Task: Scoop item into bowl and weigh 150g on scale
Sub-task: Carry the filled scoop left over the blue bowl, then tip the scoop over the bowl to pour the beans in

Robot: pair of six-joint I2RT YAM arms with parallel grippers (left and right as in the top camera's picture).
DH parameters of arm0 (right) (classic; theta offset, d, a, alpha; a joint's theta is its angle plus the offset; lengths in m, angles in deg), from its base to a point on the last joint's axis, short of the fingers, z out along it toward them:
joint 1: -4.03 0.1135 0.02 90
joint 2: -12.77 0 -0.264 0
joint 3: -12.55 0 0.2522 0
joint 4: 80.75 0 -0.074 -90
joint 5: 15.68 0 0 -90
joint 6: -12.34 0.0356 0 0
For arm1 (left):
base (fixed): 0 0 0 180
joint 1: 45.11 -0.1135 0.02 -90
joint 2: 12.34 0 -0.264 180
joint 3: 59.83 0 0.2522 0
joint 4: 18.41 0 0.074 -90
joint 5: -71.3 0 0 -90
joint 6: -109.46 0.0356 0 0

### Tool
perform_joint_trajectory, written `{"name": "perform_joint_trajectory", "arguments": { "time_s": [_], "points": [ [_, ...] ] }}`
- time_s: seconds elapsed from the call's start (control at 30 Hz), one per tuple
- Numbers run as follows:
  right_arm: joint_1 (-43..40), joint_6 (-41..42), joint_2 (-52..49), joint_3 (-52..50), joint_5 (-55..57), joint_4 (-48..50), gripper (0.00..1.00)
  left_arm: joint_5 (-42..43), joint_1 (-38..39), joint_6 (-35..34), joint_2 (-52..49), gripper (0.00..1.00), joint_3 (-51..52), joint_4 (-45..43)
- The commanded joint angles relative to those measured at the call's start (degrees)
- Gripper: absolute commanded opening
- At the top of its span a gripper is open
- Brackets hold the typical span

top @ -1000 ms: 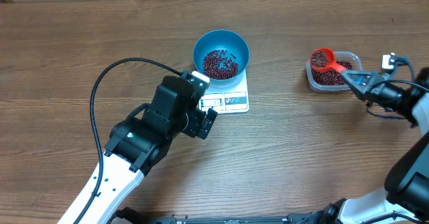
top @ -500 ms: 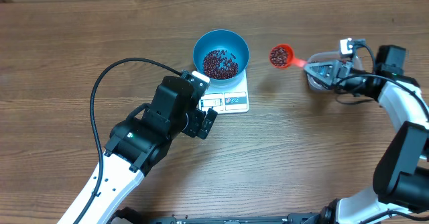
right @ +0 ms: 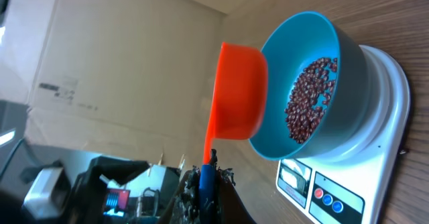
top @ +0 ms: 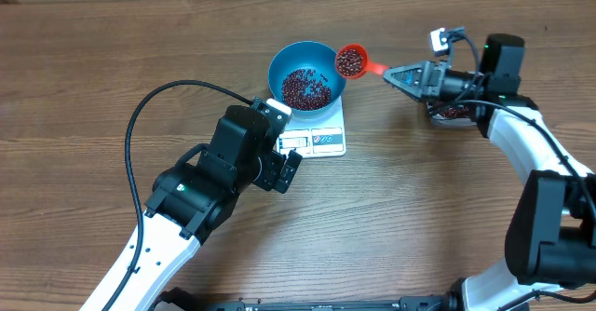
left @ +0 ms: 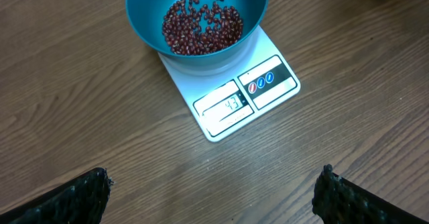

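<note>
1. Nearest to us, the left end effector [left: 213, 200] hangs over the bare bench [top: 93, 50] with its fingers spread wide and nothing between them. A black cable [top: 140, 115] loops away from its arm.
2. Just beyond it lies the white scale [left: 271, 60], with its display and buttons along the near edge. The display seems to read 43.
3. On the scale's far part stands the blue bowl [left: 144, 13], wider than the platform under it. The dark red beans [left: 201, 26] lie in a loose, thin layer on its bottom and cover only part of it.
4. At the bowl's right rim an orange scoop [top: 351, 61] is held level, mouth up, with a small load of beans in it. We cannot tell whether it touches the rim.
5. The right end effector [top: 396, 73] is closed on the scoop's handle, reaching in from the right.
6. Behind that end effector, mostly hidden under the arm, sits a clear tub [top: 452, 114] holding more beans.
</note>
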Motion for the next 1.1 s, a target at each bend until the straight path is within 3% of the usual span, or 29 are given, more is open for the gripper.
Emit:
{"name": "perform_joint_trajectory", "arguments": {
  "time_s": [0.0,0.23,0.43,0.77,1.07],
  "points": [
    [2.2,4.3,-0.2,0.2,5.8,1.5,0.04,-0.5,0.3,-0.4,-0.3,1.00,0.3,-0.2],
    [7.1,3.7,-0.2,0.2,14.1,5.1,0.04,-0.5,0.4,-0.4,-0.3,1.00,0.3,-0.2],
    [9.9,-9.0,-0.2,0.2,20.6,3.5,0.04,-0.5,0.3,-0.4,-0.3,1.00,0.3,-0.2],
    [11.4,-16.0,-0.2,0.2,20.6,6.6,0.04,-0.5,0.3,-0.4,-0.3,1.00,0.3,-0.2],
    [11.4,-30.1,-0.2,0.2,20.2,6.8,0.04,-0.5,0.4,-0.4,-0.3,1.00,0.3,-0.2]
  ]
}}
